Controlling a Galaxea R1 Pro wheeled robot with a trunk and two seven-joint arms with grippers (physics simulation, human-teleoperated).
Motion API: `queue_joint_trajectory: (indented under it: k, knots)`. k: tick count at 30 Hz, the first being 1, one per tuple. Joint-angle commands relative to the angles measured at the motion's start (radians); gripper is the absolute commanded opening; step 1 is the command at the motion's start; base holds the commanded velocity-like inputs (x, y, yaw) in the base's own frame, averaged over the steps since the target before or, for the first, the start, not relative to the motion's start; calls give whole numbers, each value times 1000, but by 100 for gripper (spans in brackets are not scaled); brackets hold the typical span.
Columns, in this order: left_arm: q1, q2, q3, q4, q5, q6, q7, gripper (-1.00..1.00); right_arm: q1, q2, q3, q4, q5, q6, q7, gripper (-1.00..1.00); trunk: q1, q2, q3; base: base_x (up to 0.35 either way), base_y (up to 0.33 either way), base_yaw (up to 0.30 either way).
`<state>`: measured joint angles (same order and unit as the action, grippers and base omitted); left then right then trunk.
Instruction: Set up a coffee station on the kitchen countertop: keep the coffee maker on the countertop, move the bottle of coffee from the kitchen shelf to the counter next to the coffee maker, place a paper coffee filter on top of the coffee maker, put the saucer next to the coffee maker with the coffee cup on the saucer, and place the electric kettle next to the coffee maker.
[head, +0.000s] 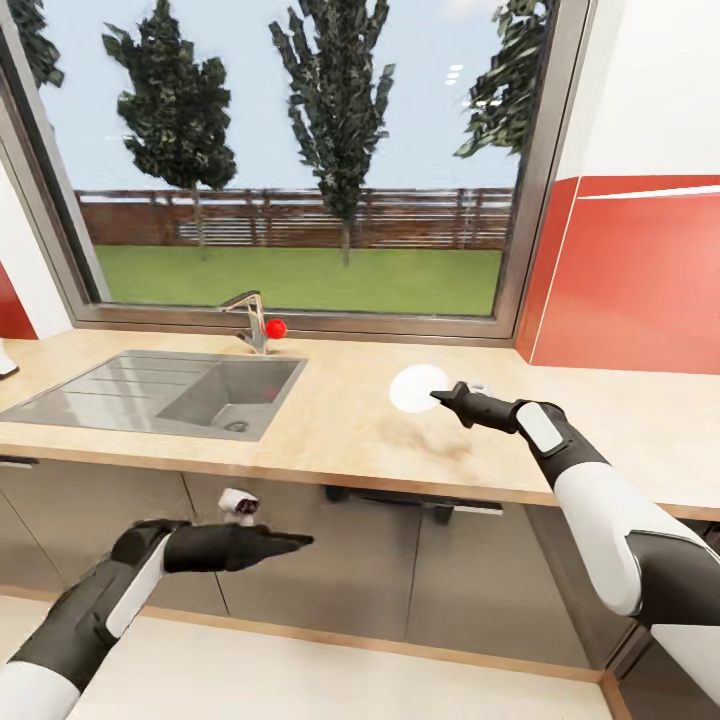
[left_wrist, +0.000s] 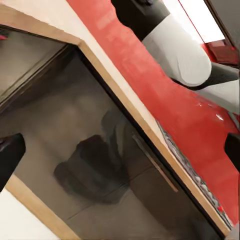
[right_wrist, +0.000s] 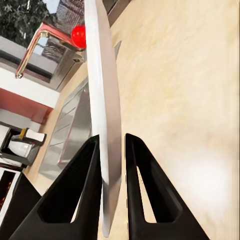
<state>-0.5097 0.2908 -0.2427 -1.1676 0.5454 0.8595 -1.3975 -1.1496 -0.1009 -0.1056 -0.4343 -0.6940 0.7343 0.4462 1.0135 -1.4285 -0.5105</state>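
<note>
At the 7 o'clock corner of the head view, my left gripper (head: 300, 542) hangs low in front of the grey cabinet doors (head: 330, 570) below the counter, its black fingers pointing toward 3 o'clock; I cannot tell whether they are parted or closed. At 3 o'clock, my right gripper (head: 440, 397) reaches over the pale beige stone countertop (head: 340, 420), fingers narrowed onto the rim of the round white ceramic saucer (head: 418, 388), which I hold just above the surface. From the right wrist, the saucer (right_wrist: 105, 115) shows edge-on, pinched between both black fingers (right_wrist: 82, 195). Farther off, toward 9 o'clock, sits the grey steel sink (head: 160, 392), with its curved metal tap (head: 246, 318) and red ball knob (head: 276, 328) beneath the wide window (head: 300, 150).
</note>
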Motion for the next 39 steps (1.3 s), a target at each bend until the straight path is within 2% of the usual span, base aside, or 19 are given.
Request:
queue_joint_trajectory:
  k: [1,2,3,4,6,7,8,9,10,11,12,13,14,21,23,25,26,33,39]
  knots:
    - [110,58,-4,-18,8,-42,-39,100,-1,-5,-6,0,-2,7,3,-100,0,-1,-1,0,0,0]
    - [133,75,-5,-16,9,-54,-48,100,-1,-6,-6,0,-2,7,3,-100,0,-1,-1,0,0,0]
    - [176,107,-5,-1,11,-77,-63,100,-1,-7,-5,0,-2,7,3,-100,0,-1,-1,0,0,0]
    - [196,120,-5,15,12,-87,-71,100,-1,-8,-5,0,-2,7,3,-100,0,-1,-1,0,0,0]
    - [256,155,-5,148,14,-143,-110,100,-1,-9,-5,0,-2,7,3,-100,0,-1,-1,0,0,0]
    - [265,159,-4,201,15,-164,-126,100,-1,-9,-5,0,-2,7,4,-100,0,-1,-1,0,0,0]
    - [285,168,3,466,16,-302,-173,100,-1,-8,-3,0,-2,7,4,-100,0,-1,-1,0,0,0]
    - [290,171,21,590,17,-384,-173,100,-1,-8,-2,0,-2,7,4,-100,0,-1,-1,0,0,0]
    - [295,174,79,750,17,-486,-173,100,-1,-6,-2,0,-2,7,3,-100,0,-1,-1,0,0,49]
    - [297,175,129,845,17,-527,-173,100,-1,-6,-2,0,-2,7,3,-100,0,-1,-1,0,0,121]
    - [297,175,153,889,17,-543,-173,100,-1,-6,-2,0,-2,7,3,-100,0,-1,-1,0,0,151]
    - [299,174,251,1068,16,-588,-173,100,-1,-3,-2,0,-2,7,3,-100,0,-1,-1,0,0,241]
    - [299,162,274,1109,16,-595,-173,100,-1,-1,-2,0,-2,7,3,-100,0,-1,-1,0,0,260]
    - [299,145,290,1136,16,-598,-173,100,0,4,-2,2,-2,7,3,-100,0,-1,-1,0,0,269]
    - [299,143,291,1137,16,-599,-126,100,0,8,-2,3,-1,7,3,-100,0,-1,-1,0,0,272]
    - [300,142,292,1138,17,-599,-73,100,1,29,-1,4,-1,6,3,-100,0,-1,-1,0,0,273]
    - [300,142,292,1138,17,-599,-60,100,1,48,0,4,-1,5,3,-100,0,-1,-1,0,0,273]
    - [300,139,293,1137,19,-600,-52,100,4,78,-2,-7,1,8,3,-100,0,-1,-1,4,0,136]
    - [300,139,293,1137,19,-600,-52,100,2,77,-2,-7,1,9,3,-100,0,-1,-1,0,0,0]
